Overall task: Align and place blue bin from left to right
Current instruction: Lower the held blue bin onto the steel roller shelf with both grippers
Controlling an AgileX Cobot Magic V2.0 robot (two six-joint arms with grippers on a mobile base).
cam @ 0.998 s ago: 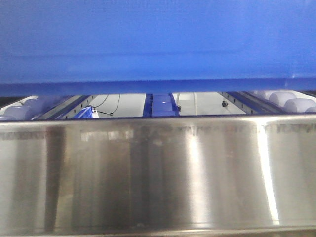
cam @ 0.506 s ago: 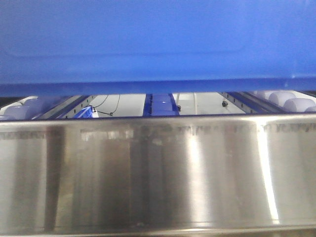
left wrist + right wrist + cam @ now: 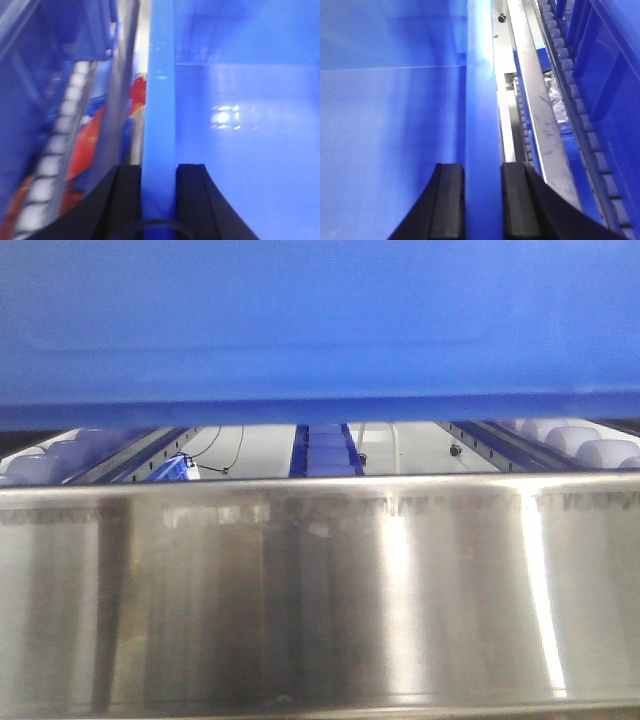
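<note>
Blue plastic fills the top of the front view, where the blue bin (image 3: pixel 320 330) spans the full width. Its bottom edge sits apart from the brushed steel panel (image 3: pixel 320 590) below, and white rollers (image 3: pixel 590 448) show through the gap. The left gripper (image 3: pixel 159 170) pinches the rim of one side wall, one black finger inside and one outside, while the right gripper (image 3: pixel 483 167) clamps the opposite rim likewise, beside a roller track (image 3: pixel 565 65).
</note>
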